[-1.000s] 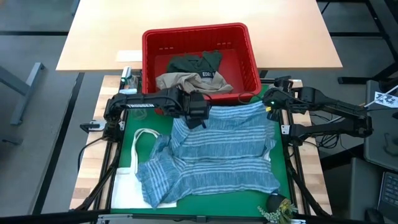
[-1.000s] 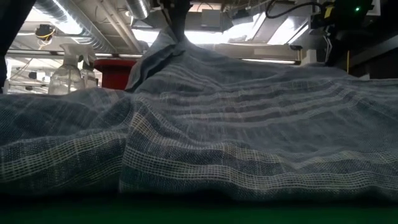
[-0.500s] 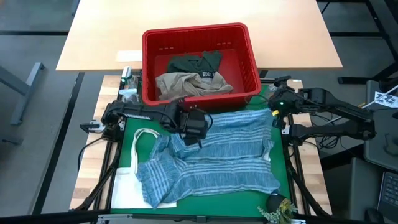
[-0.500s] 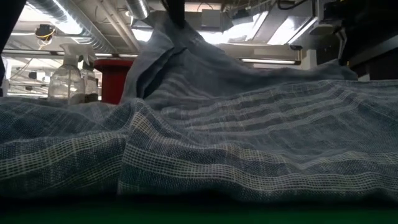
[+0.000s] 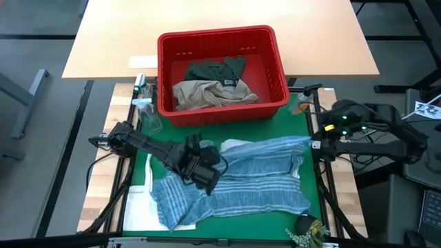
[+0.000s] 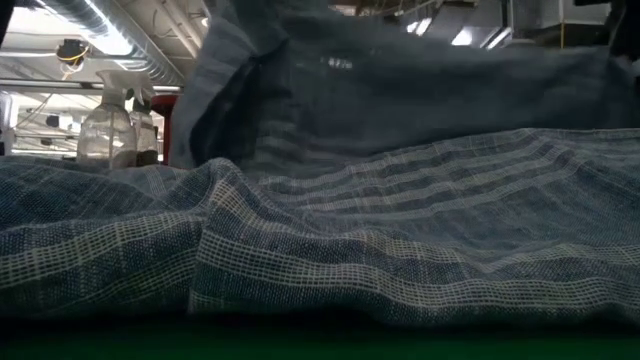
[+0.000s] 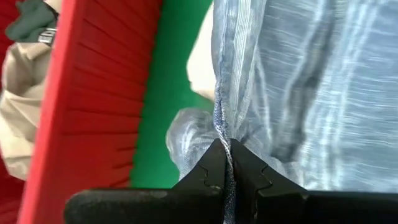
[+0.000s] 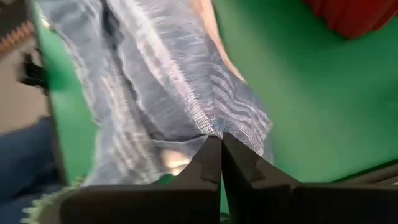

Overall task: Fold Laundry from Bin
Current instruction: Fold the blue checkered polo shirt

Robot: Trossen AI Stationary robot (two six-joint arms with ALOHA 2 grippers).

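A blue-and-white striped garment (image 5: 255,179) lies spread on the green mat (image 5: 317,186), and it fills the low view (image 6: 400,250). My left gripper (image 5: 201,172) is shut on its far edge, over the garment's left middle. My right gripper (image 5: 311,142) is shut on its far right corner. The red bin (image 5: 222,69) stands beyond the mat. It holds a tan garment (image 5: 210,93) and a dark green one (image 5: 217,69). My left gripper pinches a bunched edge of the striped cloth (image 7: 222,134) between its two shut fingers. The edge is lifted off the mat and the cloth runs from it toward the right gripper. How many layers it holds cannot be told. My right gripper pinches the garment's far right corner (image 8: 214,127) between its two shut fingertips. The corner is raised well above the mat. The cloth stretches from it toward the left gripper, with the rest lying on the mat.
A flat white tote bag (image 5: 141,200) lies partly under the garment's left end. Clear bottles (image 6: 105,125) stand at the mat's far left corner. A small plant (image 5: 306,233) sits at the near right corner. The tan table (image 5: 331,41) extends beyond the bin.
Both grippers have gone toward the table's near edge, the left one farther and more to the left, carrying the striped garment's far edge away from the bin. That edge now lies over the garment's middle, while the near part has stayed on the mat.
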